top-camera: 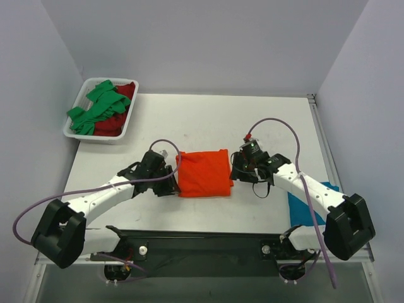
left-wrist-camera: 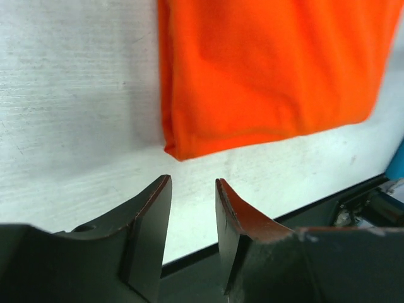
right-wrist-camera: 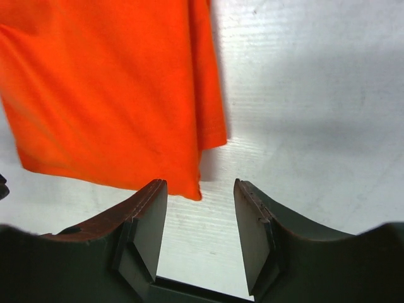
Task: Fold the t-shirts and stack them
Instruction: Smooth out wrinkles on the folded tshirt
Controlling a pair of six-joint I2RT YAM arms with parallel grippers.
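Pictured with left jaws and right jaws spread, gripping nothing, just off opposite edges of the orange shirt [top-camera: 203,173], folded flat at mid-worktop [top-camera: 208,123]. Farther out, found green shirt [top-camera: 98,107] tangled over red shirt [top-camera: 110,125] in the tray [top-camera: 88,137] at the far left corner, teal shirt [top-camera: 302,213] at the near right edge under the right arm [top-camera: 303,186].

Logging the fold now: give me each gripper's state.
Left gripper: open, empty, just short of the orange t-shirt.
Right gripper: open, empty.
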